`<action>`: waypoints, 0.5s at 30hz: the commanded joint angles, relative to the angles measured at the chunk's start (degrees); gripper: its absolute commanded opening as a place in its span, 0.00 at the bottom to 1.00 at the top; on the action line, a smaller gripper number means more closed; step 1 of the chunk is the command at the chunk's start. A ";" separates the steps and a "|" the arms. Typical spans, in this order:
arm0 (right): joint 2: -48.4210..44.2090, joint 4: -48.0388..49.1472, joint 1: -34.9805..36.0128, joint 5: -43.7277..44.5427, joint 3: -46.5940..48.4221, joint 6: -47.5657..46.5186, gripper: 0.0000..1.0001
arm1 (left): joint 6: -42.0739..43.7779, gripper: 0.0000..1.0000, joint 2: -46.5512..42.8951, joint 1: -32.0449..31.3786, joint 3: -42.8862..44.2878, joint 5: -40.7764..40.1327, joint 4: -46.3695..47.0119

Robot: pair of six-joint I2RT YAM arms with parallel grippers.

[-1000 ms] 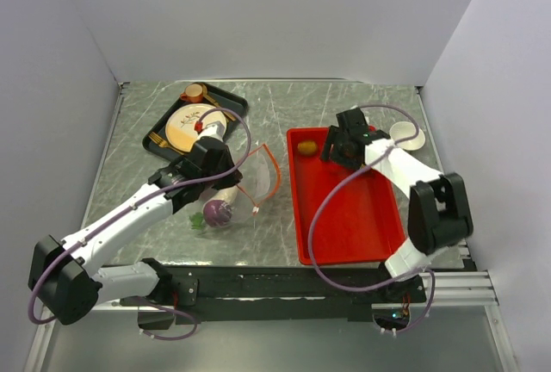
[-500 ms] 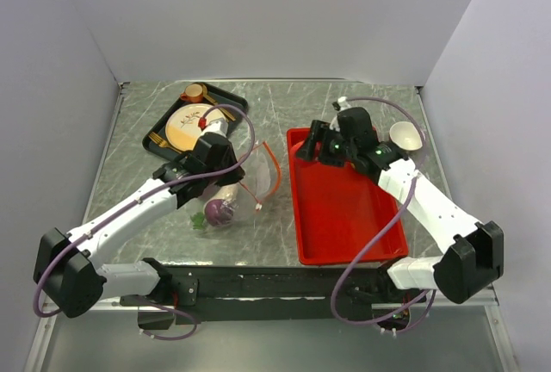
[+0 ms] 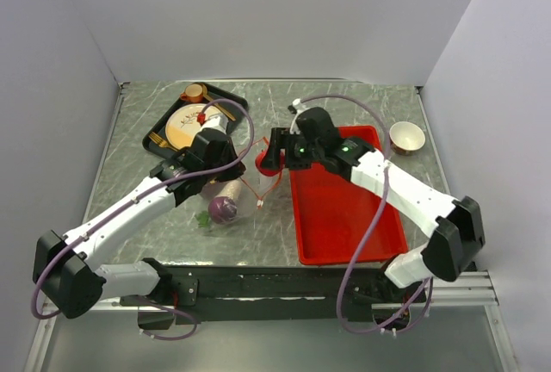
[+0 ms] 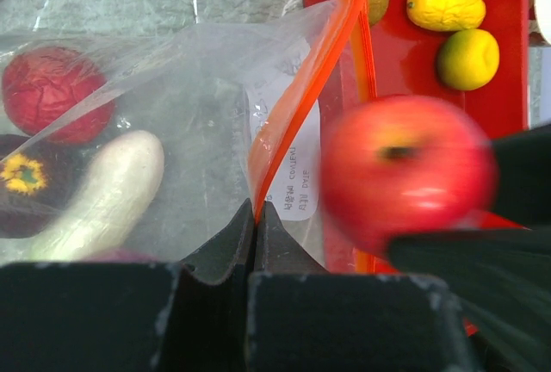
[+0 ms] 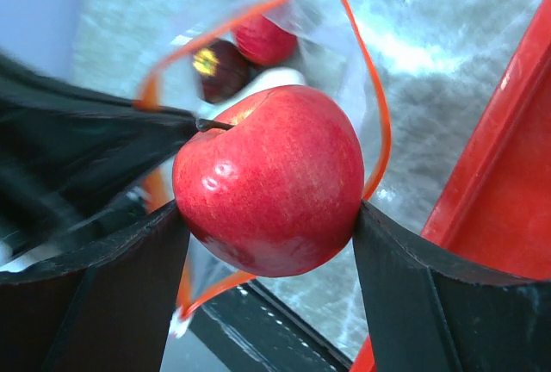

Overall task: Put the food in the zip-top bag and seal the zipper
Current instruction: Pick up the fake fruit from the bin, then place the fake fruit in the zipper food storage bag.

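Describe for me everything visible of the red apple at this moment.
The apple is a round, glossy red toy fruit with a yellowish patch around a dark stem dimple; it looks like smooth plastic. The right gripper clamps it at both sides, clear of the table. It hangs at the open mouth of the zip-top bag, just off the left edge of the red tray. The left wrist view shows it blurred. Only the gripper visibly touches it.

The right end effector [image 3: 267, 162], gripping an apple [image 5: 269, 178], has swung from the tray [image 3: 344, 217] to the bag's [image 3: 244, 188] mouth.
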 commanded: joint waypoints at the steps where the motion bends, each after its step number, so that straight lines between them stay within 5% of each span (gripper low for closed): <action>1: 3.76 -2.01 3.10 4.91 4.78 -2.87 0.41 | -0.22 0.01 -3.03 0.14 0.76 1.31 1.28; 5: 4.12 -0.96 4.15 5.26 4.44 -2.61 0.47 | -0.40 0.01 -3.55 0.05 0.76 0.96 1.46; 11: 1.92 1.76 4.42 6.75 3.03 -1.56 0.90 | 0.30 0.01 -3.64 0.05 1.28 -0.97 -0.30; 15: -1.42 1.85 4.42 11.67 2.06 -1.12 1.00 | 0.39 0.01 -4.43 0.05 1.11 -2.29 -1.00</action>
